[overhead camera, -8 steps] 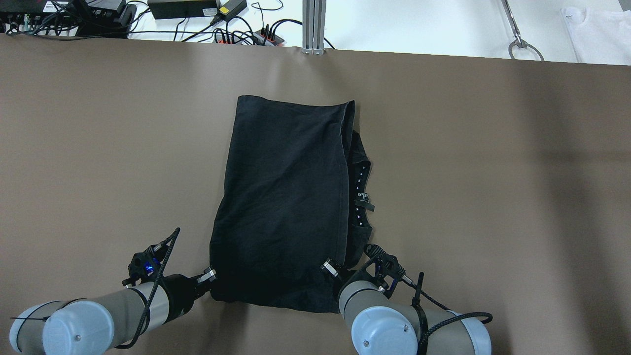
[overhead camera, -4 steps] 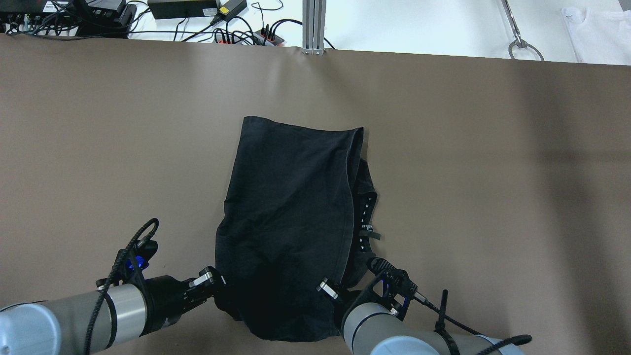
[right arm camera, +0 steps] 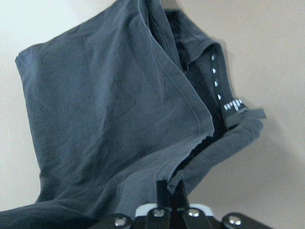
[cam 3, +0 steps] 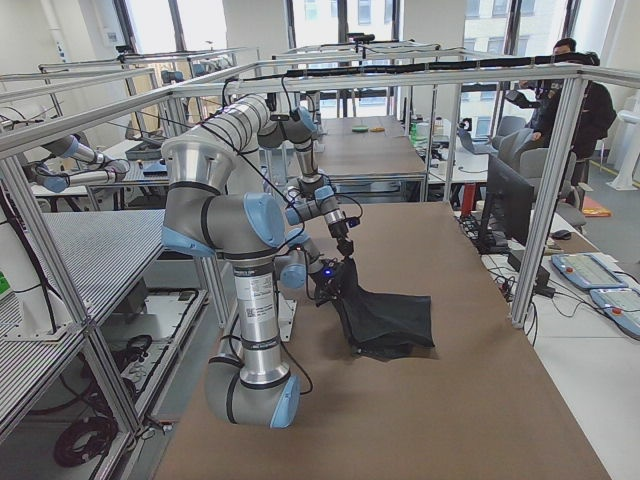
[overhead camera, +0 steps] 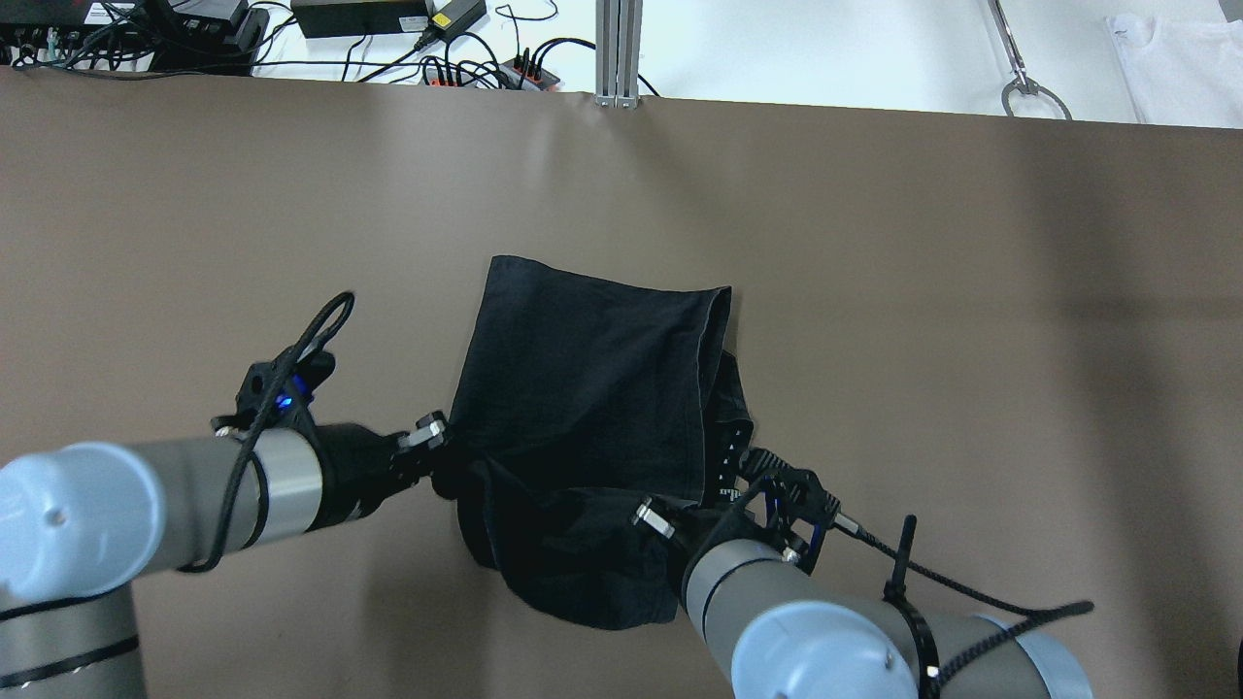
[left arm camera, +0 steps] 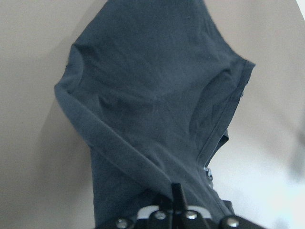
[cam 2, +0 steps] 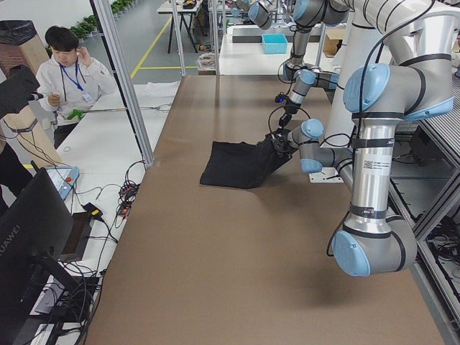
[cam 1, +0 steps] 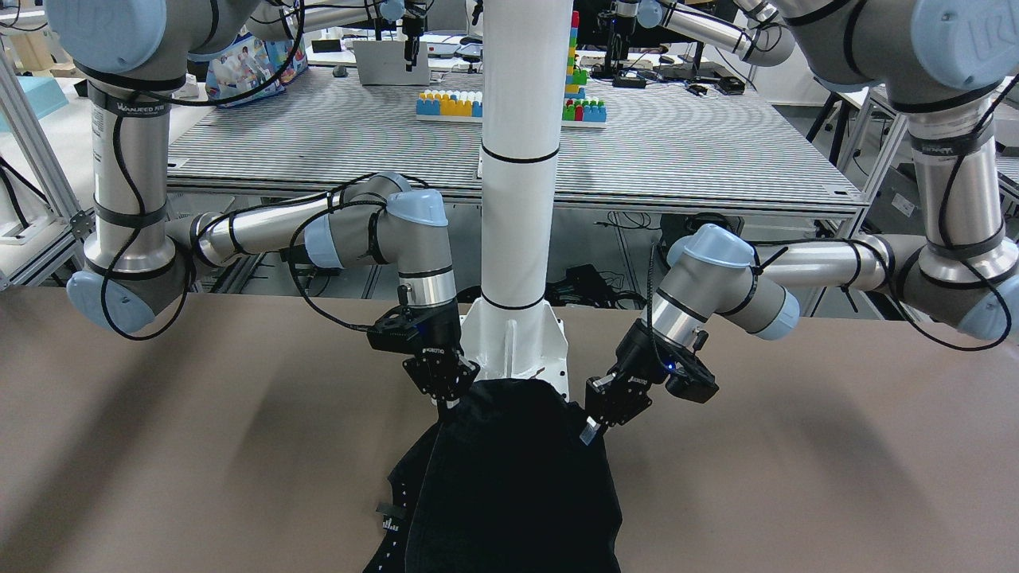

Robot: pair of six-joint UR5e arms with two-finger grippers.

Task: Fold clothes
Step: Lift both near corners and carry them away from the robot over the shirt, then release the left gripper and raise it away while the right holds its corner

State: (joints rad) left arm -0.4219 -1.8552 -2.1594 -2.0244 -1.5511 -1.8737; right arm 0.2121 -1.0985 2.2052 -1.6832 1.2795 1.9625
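The clothes (overhead camera: pixel 583 388), one black garment, lie mid-table with their near edge held up off the surface. My left gripper (overhead camera: pixel 442 458) is shut on the near left corner and my right gripper (overhead camera: pixel 668 519) is shut on the near right corner. Seen from the front, the left gripper (cam 1: pixel 593 428) and right gripper (cam 1: pixel 446 398) hold the raised edge of the clothes (cam 1: pixel 509 477) just before the white pole. Each wrist view shows closed fingertips (left arm camera: pixel 175 193) (right arm camera: pixel 167 191) pinching fabric. A strip of white print (right arm camera: pixel 217 82) shows along the right side fold.
The white pole's base (cam 1: pixel 517 338) stands between the arms at the table's near edge. Cables and power bricks (overhead camera: pixel 359 19), an aluminium post (overhead camera: pixel 619 49) and a white cloth (overhead camera: pixel 1180 58) lie beyond the far edge. A person (cam 2: pixel 65 72) stands past the table.
The garment first slid toward the robot. Both grippers then lifted its near edge and carried it forward over the rest, so the cloth now looks shorter and bunched near the grippers.
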